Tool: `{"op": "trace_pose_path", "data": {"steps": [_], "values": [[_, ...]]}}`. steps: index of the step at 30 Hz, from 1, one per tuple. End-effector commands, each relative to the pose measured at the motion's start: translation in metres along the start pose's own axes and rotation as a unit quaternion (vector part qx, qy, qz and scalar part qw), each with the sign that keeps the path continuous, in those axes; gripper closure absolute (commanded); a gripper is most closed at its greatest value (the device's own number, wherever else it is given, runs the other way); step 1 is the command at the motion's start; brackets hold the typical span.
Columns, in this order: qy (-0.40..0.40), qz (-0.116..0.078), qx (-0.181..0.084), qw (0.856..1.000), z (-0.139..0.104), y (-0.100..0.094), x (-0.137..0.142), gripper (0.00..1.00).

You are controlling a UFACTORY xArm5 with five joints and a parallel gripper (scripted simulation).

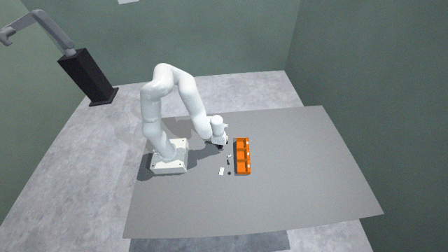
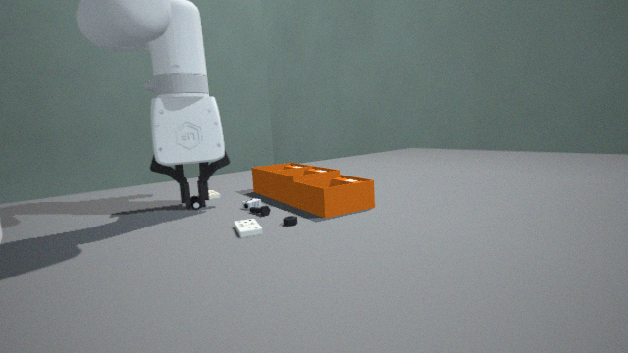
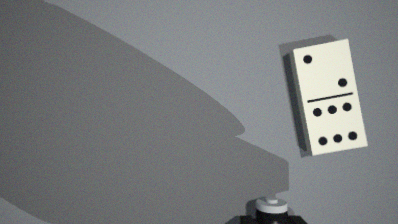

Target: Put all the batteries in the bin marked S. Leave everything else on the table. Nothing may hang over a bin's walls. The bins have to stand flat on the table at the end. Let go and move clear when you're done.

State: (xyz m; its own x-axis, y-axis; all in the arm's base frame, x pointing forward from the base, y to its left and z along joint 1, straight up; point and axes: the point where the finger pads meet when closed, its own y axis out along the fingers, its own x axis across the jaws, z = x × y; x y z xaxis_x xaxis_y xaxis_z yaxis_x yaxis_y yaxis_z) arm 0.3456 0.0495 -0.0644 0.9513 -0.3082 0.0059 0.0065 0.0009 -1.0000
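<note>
My gripper [image 2: 194, 201] [image 1: 220, 146] is down at the table, left of the orange bins, and is shut on a small black battery with a white end [image 2: 196, 204] [image 3: 270, 206] that lies on the table. The orange three-compartment bin row [image 1: 242, 155] [image 2: 314, 188] stands flat to the right, with white labels inside; I cannot read the letters. Another black-and-white battery [image 2: 251, 203] [image 1: 229, 155] lies near the bins' front wall. A dark cylinder [image 2: 260, 211] [image 1: 228, 162] lies beside it.
A cream domino [image 3: 329, 97] [image 2: 213, 194] lies just behind the gripper. A white square block with dots [image 2: 247, 227] [image 1: 221, 171] and a small black round piece [image 2: 289, 221] [image 1: 229, 173] lie in front of the bins. The arm's base [image 1: 169, 161] stands to the left.
</note>
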Motion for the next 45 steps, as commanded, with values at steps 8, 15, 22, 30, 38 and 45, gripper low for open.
{"op": "trace_pose_path", "data": {"steps": [8, 15, 22, 30, 38, 45], "values": [[0.0, -0.001, 0.001, 1.0, 0.001, -0.001, 0.001, 0.91], [0.0, -0.001, 0.001, 1.0, 0.001, -0.001, 0.001, 0.91], [0.0, -0.001, 0.001, 1.0, 0.0, -0.004, 0.001, 0.91], [0.0, -0.001, 0.001, 1.0, 0.0, -0.031, 0.001, 0.91], [0.0, -0.001, 0.001, 1.0, 0.0, -0.051, 0.001, 0.91], [0.0, -0.001, 0.001, 1.0, 0.0, -0.061, 0.001, 0.91]]}}
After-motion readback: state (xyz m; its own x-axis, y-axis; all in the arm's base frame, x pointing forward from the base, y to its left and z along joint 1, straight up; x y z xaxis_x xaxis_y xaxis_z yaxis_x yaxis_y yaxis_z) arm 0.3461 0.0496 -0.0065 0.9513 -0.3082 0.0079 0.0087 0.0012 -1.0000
